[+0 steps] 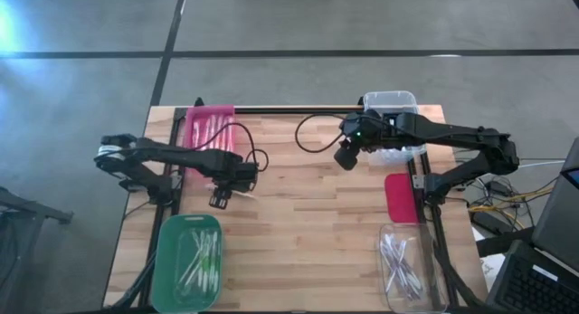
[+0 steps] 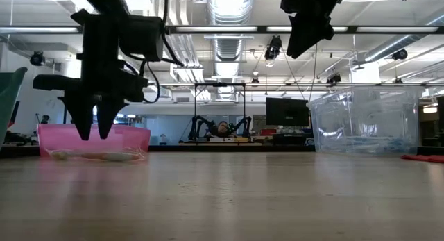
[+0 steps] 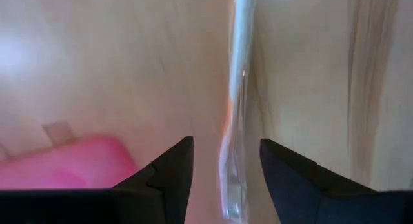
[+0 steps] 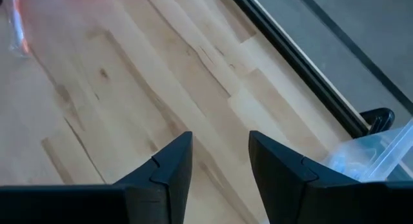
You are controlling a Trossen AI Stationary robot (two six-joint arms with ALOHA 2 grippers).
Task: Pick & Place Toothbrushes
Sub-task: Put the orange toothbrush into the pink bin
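Toothbrushes lay in the pink bin [image 1: 210, 129] at the table's far left, the green bin [image 1: 190, 260] near left and the clear tray [image 1: 404, 269] near right. One toothbrush [image 1: 242, 194] lay loose on the wooden table [image 1: 308, 223], presumably awaiting sorting. Our left gripper [image 1: 220, 199] hung low beside the pink bin, fingers parted with the brush showing between them in the wrist view; we could not tell whether they touched it. Our right gripper [image 1: 345, 158] hovered high by the clear tub [image 1: 394, 106], jaws apart and empty. We judged the table's middle open, the bins and the red lid [image 1: 401, 197] hemming its edges.
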